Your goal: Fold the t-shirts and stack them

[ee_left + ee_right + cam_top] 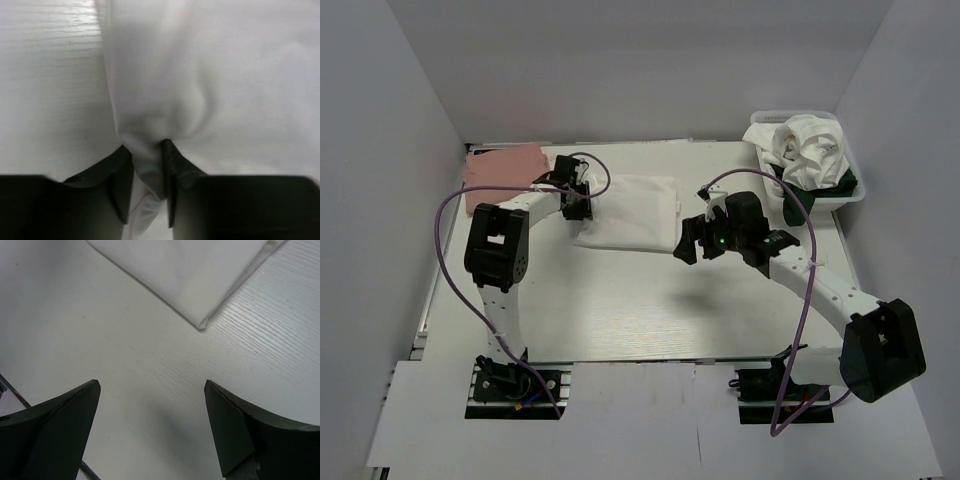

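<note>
White t-shirt [630, 212], plain and folded into a smooth rectangle, lies mid-table. The left gripper [147, 150] pinches a bunched fold at its 9 o'clock edge. The right gripper [152, 385] hangs with jaws spread wide off its 4 o'clock corner. A folded salmon-pink t-shirt [505, 170] lies at 10 o'clock. Crumpled white and dark green tees [810, 150] fill the basket [857, 192] at 2 o'clock.

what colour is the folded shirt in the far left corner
Salmon pink; the shirt shows best in the top external view.
</note>
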Robot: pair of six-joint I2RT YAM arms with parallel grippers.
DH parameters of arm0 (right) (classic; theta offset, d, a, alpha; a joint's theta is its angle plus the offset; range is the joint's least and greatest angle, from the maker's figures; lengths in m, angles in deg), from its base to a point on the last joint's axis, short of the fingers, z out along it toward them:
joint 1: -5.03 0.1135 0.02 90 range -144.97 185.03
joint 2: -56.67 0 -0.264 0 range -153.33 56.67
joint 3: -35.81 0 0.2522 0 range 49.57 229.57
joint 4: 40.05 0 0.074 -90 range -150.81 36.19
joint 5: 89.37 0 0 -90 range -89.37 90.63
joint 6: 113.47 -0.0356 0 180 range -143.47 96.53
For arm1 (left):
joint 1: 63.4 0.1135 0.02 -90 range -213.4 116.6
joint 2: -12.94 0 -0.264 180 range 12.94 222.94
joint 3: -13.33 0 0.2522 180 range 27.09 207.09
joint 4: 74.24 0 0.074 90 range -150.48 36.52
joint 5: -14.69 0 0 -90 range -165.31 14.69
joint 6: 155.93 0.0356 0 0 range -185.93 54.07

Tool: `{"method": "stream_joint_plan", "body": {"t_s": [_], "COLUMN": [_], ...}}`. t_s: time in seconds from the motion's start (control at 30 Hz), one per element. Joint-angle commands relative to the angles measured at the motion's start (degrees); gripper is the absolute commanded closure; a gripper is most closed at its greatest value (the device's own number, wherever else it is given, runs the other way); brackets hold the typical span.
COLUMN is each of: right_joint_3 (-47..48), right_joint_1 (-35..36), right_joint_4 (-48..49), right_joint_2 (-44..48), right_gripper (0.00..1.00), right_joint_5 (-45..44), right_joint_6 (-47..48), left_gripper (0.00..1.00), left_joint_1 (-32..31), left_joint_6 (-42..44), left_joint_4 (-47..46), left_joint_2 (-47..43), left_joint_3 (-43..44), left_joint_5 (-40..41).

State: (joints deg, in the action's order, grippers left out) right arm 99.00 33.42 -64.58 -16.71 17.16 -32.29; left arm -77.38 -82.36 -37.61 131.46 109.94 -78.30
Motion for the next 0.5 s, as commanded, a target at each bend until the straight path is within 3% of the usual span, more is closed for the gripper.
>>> {"method": "stream_joint_plan", "body": {"t_s": [0.0, 0.07, 0.1, 0.2, 0.47], "right_joint_3": [-0.9, -1.0, -1.2, -1.5, -2.8], "right_joint_1": [0.4, 0.4, 0.3, 0.4, 0.4], "right_joint_4": [0.8, 1.0, 1.1, 1.4, 3.5], "right_joint_2": [1.3, 1.3, 1.4, 1.8, 3.0], "right_gripper": [0.1, 0.1, 0.1, 0.1, 0.1], "right_joint_5": [-0.8, -0.8, -1.1, -1.3, -1.2], "right_joint_6": [-0.1, 0.0, -0.1, 0.2, 0.3], "left_gripper": [0.64, 0.96, 1.0, 1.0, 1.0], "left_joint_1": [-0.5, -0.5, -0.5, -0.5, 0.7], "left_joint_6": [1.2, 1.8, 1.8, 2.8, 9.5], "left_joint_4": [3.1, 2.5, 2.5, 4.7, 8.8], "left_joint_2": [2.2, 2.8, 2.8, 3.4, -4.4], "left_joint_3": [-1.6, -0.9, 0.1, 3.2, 10.9], "left_joint_5": [-2.4, -4.0, -4.0, -1.4, 15.9]}}
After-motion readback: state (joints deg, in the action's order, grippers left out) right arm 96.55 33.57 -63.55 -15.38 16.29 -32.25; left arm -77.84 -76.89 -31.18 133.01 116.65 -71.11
